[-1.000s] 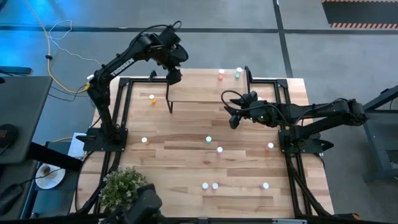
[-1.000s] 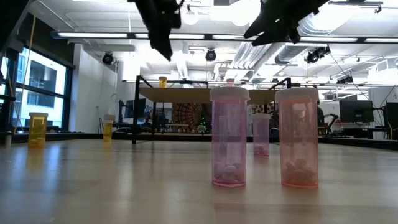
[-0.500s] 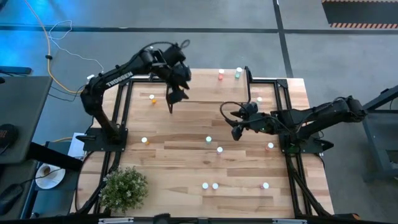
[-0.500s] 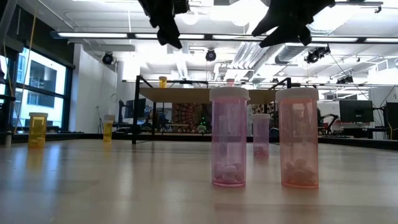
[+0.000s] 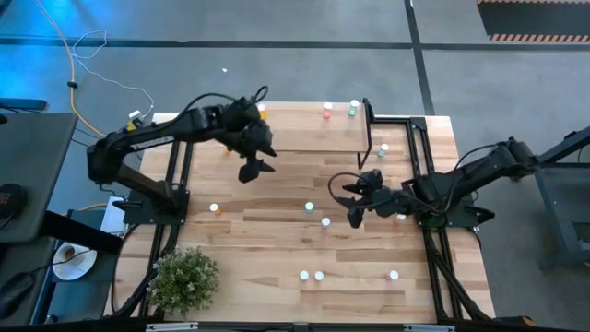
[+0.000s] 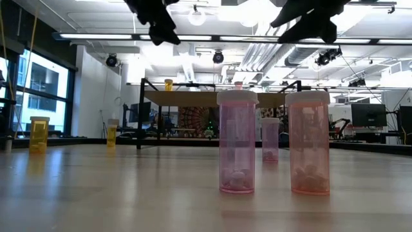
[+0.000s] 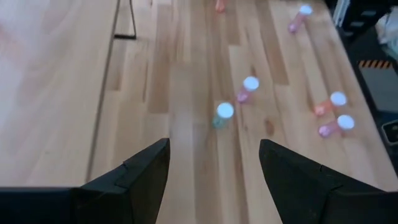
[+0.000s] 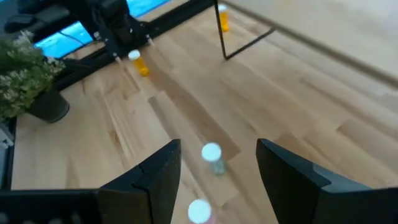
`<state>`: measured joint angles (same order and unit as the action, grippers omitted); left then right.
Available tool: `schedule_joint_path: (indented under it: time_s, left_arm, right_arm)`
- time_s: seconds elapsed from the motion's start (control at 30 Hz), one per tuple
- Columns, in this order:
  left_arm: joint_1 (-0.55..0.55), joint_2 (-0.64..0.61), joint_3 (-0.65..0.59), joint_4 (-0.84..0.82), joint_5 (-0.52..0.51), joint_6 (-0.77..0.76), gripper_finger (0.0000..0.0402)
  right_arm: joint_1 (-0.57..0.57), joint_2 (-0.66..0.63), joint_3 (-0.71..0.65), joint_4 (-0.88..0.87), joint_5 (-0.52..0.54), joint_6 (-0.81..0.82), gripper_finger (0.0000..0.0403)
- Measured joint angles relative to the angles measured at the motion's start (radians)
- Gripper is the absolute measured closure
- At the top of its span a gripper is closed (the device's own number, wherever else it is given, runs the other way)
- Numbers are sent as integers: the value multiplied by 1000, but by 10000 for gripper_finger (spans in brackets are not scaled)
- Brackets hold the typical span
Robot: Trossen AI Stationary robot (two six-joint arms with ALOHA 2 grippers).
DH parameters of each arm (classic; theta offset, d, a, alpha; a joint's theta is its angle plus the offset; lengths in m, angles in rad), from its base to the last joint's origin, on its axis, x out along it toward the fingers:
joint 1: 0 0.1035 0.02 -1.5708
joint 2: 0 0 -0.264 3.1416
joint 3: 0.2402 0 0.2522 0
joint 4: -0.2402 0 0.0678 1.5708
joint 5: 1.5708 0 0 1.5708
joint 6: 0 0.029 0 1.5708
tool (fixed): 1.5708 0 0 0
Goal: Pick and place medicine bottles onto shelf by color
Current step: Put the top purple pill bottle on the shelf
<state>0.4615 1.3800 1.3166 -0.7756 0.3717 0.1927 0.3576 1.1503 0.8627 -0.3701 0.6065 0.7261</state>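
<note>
While both arms hang above the tabletop (image 5: 277, 231), nothing is held.
Left gripper (image 5: 251, 170): fingers spread, empty, over the shelf's front edge.
Right gripper (image 5: 354, 208): fingers spread, empty, above the table's middle.
Shelf (image 5: 304, 129): at the far side, with a red and a green bottle at its back edge.
Pale green bottle (image 5: 309, 207): upright between the grippers, nearer the right one.
Pink bottles (image 6: 237, 142): upright near the front edge.
</note>
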Motion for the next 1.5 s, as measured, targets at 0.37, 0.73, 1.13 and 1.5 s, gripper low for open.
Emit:
schedule_joint_path:
  time_s: [0.37,0.73,1.13,1.5]
  left_arm:
    - [-132,-156,-282,254,-193,-97,165]
    - [-204,-234,-391,348,-242,-139,165]
    - [-270,-324,-421,355,-242,-188,165]
    - [-339,-433,-502,410,-296,-216,165]
  right_arm:
    - [115,123,0,-6,124,192,201]
    - [223,173,0,31,173,455,201]
    - [298,222,-1,276,233,391,201]
    - [314,228,126,236,235,249,201]
